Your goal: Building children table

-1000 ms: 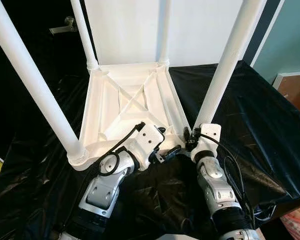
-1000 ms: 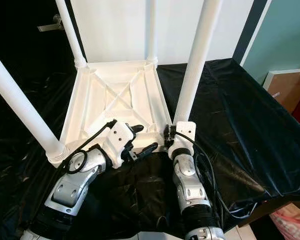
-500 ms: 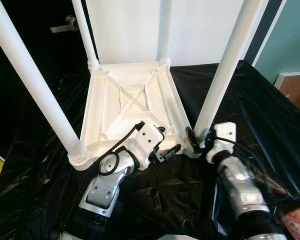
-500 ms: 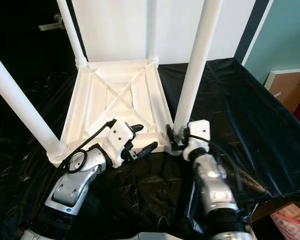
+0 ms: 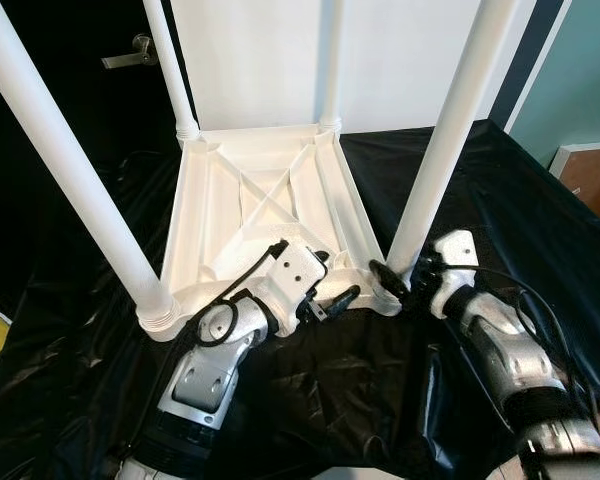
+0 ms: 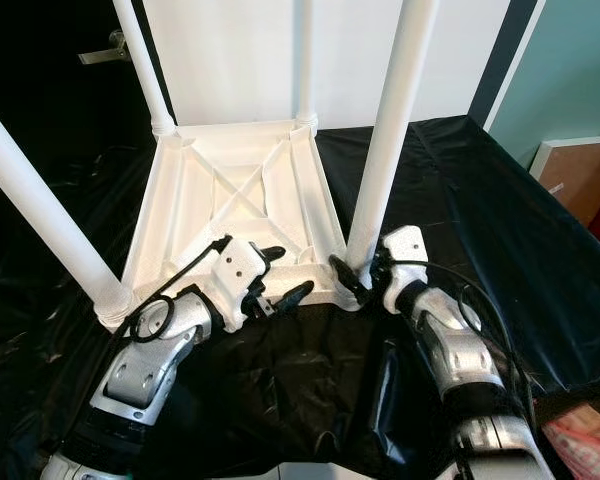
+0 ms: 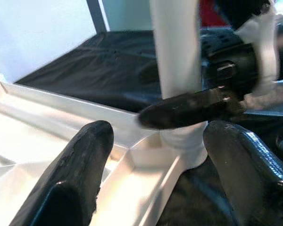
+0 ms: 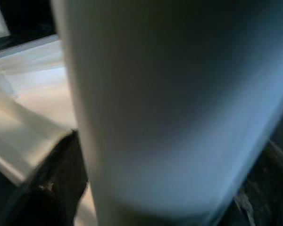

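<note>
The white children's table [image 5: 260, 200] lies upside down on black sheeting, its four legs pointing up. My right gripper [image 5: 400, 280] is shut around the base of the near right leg [image 5: 450, 130]. One black finger [image 5: 384, 272] wraps the leg's left side, and the leg [image 8: 170, 103] looms close in the right wrist view. My left gripper [image 5: 332, 282] is open at the table's near rim, just left of that leg. In the left wrist view its fingers [image 7: 80, 174] straddle the rim corner [image 7: 146, 160] without touching it.
Black sheeting [image 5: 520, 200] covers the work surface, which drops off at the right front. A white panel [image 5: 270, 60] stands behind the table, with a door handle [image 5: 130, 50] at far left. A brown cabinet [image 5: 590, 180] stands at the right.
My right arm has swung out to the right around the near right leg's base, with its gripper staying at the leg. The left arm and the table have not moved.
</note>
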Available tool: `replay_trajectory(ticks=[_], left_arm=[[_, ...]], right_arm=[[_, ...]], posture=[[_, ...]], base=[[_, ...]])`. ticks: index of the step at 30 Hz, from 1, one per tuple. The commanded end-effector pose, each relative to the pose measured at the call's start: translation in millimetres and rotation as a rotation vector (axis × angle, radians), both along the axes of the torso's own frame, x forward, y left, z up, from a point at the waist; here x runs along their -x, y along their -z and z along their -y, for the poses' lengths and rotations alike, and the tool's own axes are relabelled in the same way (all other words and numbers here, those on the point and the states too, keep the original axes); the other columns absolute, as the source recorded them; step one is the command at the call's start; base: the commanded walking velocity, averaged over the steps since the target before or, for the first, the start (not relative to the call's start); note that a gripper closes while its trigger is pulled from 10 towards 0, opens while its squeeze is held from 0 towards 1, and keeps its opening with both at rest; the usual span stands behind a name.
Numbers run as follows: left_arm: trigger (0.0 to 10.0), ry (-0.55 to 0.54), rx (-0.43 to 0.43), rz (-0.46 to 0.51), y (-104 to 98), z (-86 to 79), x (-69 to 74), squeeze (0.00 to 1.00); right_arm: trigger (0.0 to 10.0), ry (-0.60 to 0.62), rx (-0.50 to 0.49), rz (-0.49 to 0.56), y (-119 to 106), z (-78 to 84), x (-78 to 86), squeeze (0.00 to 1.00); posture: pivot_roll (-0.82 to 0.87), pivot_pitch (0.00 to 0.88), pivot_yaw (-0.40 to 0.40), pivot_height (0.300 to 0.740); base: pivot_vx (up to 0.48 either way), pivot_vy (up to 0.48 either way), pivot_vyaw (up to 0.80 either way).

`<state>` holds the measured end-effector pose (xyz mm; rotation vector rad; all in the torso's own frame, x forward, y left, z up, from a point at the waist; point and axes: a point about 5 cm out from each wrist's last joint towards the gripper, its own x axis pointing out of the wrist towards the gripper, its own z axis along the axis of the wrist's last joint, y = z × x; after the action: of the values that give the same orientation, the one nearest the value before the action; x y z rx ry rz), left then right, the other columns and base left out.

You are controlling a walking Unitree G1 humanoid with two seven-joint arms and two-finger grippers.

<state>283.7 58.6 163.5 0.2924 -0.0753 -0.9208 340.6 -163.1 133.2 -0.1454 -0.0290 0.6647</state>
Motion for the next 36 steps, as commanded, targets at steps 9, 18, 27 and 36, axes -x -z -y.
replay_trajectory(ticks=[9, 18, 27, 36], left_arm=[[10.0, -0.057, 0.011, 0.010, 0, -3.2, -0.4, 0.00], [10.0, -0.061, 0.013, 0.006, 2, -3.8, 1.7, 0.00], [10.0, -0.054, 0.014, -0.004, 3, -2.1, 2.7, 0.00], [10.0, -0.033, 0.014, -0.012, 5, 1.8, 3.6, 0.00]], right_arm=[[0.0, -0.091, 0.062, -0.068, 14, 0.0, -1.8, 0.00], [10.0, -0.093, 0.050, -0.104, 25, 4.4, 3.2, 0.00], [10.0, 0.121, 0.006, -0.131, 36, -1.3, 8.9, 0.00], [10.0, 0.562, -0.120, -0.127, 41, -18.5, 16.3, 0.00]], posture=[[0.02, 0.000, -0.026, 0.740], [0.02, 0.003, -0.029, 0.740], [0.01, 0.006, -0.026, 0.740], [-0.01, 0.003, -0.023, 0.740]], base=[[0.000, 0.000, 0.00], [0.000, 0.000, 0.00], [0.000, 0.000, 0.00], [0.000, 0.000, 0.00]])
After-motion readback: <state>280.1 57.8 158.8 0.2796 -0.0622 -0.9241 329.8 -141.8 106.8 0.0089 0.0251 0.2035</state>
